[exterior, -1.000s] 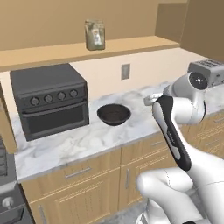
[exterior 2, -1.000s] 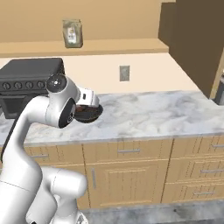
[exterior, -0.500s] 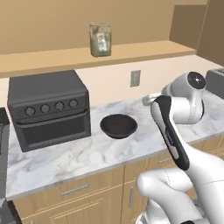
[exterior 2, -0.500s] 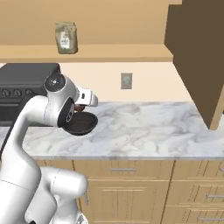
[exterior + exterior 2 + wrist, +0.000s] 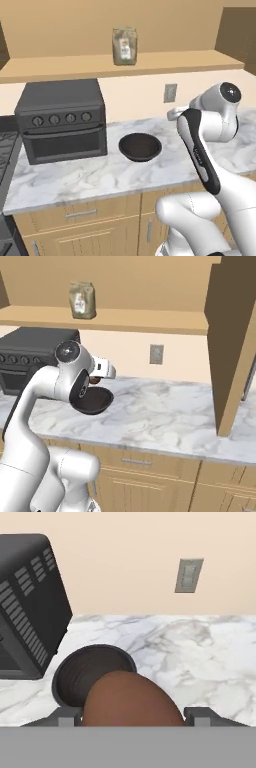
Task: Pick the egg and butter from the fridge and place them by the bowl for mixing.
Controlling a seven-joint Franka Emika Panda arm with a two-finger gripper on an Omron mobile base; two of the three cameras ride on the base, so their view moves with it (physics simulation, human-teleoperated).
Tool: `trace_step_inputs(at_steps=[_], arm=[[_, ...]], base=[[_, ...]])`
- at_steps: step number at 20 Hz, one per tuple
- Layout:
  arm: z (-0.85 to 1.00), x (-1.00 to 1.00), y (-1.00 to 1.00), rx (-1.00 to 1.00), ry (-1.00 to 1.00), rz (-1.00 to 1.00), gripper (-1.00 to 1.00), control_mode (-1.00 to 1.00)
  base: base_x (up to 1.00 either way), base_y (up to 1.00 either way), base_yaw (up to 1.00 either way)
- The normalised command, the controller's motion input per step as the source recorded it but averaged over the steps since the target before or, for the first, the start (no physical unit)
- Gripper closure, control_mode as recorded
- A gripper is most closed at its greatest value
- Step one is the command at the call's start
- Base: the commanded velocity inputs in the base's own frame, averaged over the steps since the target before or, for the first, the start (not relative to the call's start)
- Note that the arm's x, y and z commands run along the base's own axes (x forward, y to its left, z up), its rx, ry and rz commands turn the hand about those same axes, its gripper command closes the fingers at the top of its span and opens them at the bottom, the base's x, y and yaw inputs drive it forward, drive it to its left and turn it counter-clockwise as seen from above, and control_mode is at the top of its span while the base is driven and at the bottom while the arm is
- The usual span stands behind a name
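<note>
Egg (image 5: 131, 699), brown and smooth, is seen clamped between the two finger tips of the gripper (image 5: 131, 716) in the hand view, the jaws standing wide around it. In that view the bowl (image 5: 82, 677) lies on the marble counter (image 5: 200, 657) directly behind the egg, toward 11 o'clock of it, partly covered by it. The countertop oven (image 5: 30, 607) is seen at 10 o'clock of the bowl, just beside it, and a wall outlet (image 5: 188, 575) is mounted at 1 o'clock.

In the left base view the bowl (image 5: 140, 146) is found on the counter at 3 o'clock of the oven (image 5: 61, 120), with the arm's white links at 3 o'clock of the bowl. A paper bag (image 5: 124, 46) is stood on the wooden shelf (image 5: 165, 61) at 12 o'clock of the bowl. In the right base view the bowl (image 5: 96, 401) is half hidden by the arm's wrist.
</note>
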Motion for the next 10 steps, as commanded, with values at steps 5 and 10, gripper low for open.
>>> trace_step_inputs(at_steps=[5, 10], arm=[[0.0, 0.0, 0.0, 0.0, 0.0, 0.0, 1.0, 1.0], [0.0, 0.0, 0.0, 0.0, 0.0, 0.0, 1.0, 1.0]], base=[[0.44, -0.29, 0.31], [0.15, -0.07, 0.04]])
